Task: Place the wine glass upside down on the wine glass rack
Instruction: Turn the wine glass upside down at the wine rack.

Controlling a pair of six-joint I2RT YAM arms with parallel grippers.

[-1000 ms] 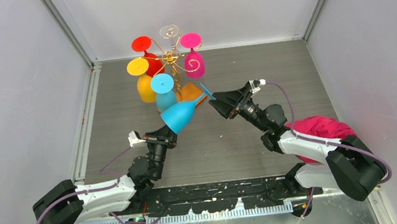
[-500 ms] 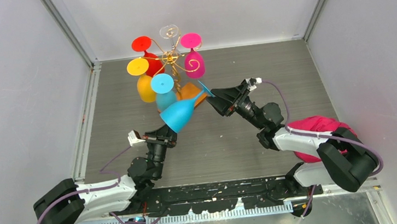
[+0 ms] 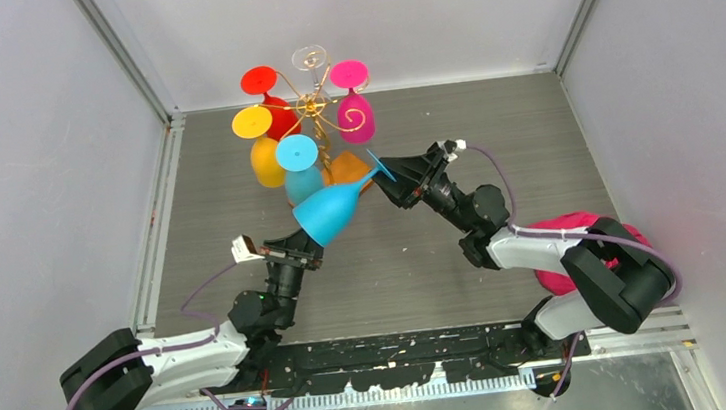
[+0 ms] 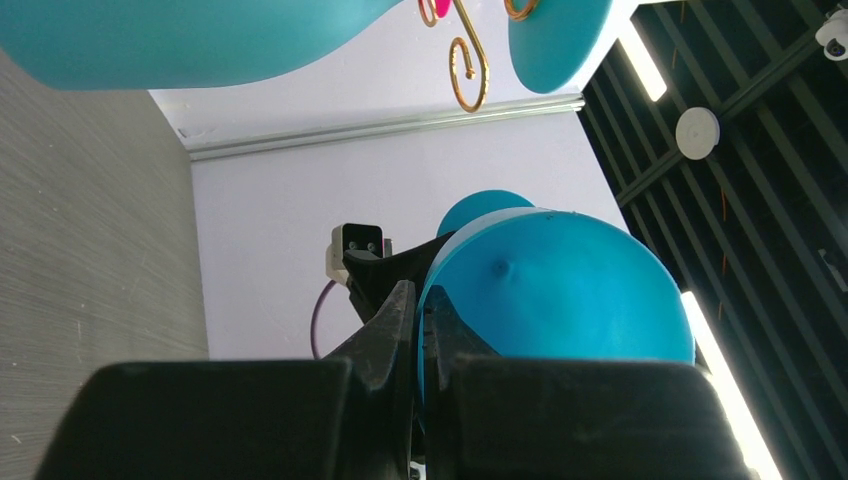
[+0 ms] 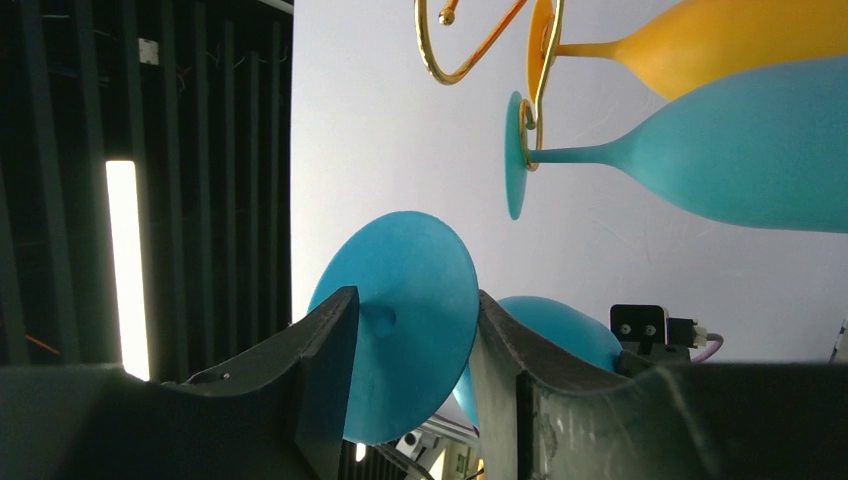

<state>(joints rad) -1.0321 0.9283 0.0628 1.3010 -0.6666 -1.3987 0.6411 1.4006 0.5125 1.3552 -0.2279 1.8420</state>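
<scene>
So the new bit here is the right claw. It has moved in through the air towards the rack and now has its two jaws either side of the round foot of the blue wine glass, and they've narrowed a bit too. From the right wrist view I honestly can't tell if they're biting on the foot yet or only bracketing it. The left claw hasn't budged and is pinched tight on the rim of the bowl, holding the glass tilted in the air with the foot pointing up and away. The glass sits just in front of the wine glass rack, near the teal glass already hanging there, but isn't on it. Looks to me like a handover: once the right side has the foot, the left can let go and the glass can be flipped onto a free gold arm.
</scene>
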